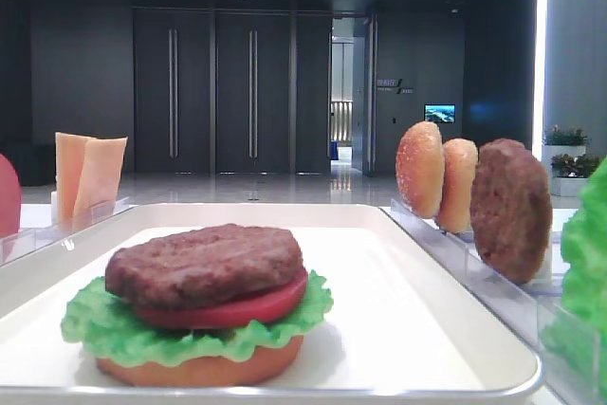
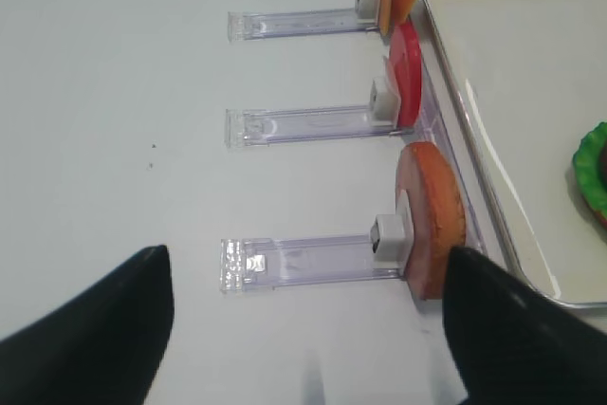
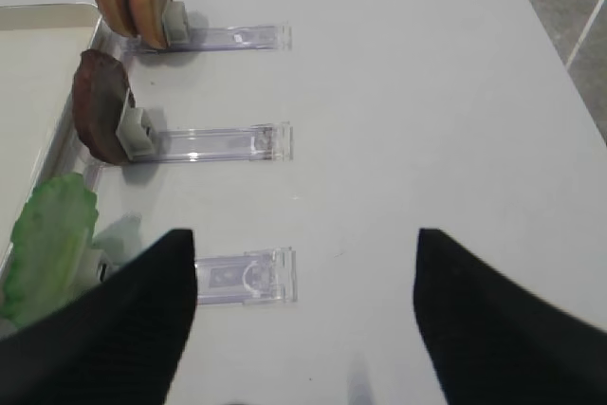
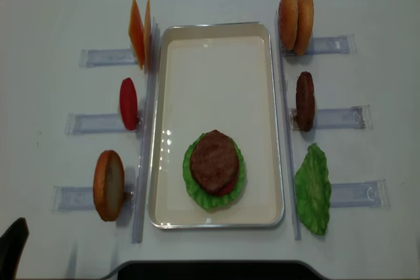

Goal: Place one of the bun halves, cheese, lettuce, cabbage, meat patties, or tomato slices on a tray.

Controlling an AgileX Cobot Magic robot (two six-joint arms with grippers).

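Right gripper [image 3: 303, 272] hangs open, empty; my stack on the tray [image 4: 216, 50] lacks cheese [image 4: 138, 33] and top bun [image 4: 108, 185].

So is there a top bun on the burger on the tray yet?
No, the meat patty is the top layer of the stack on the white tray, lying bare above the tomato slice and lettuce.

Bright, even overhead light; soft shadows; glare at nine o'clock on the white rectangular tray [image 4: 216, 37]; the low view's background is dim.
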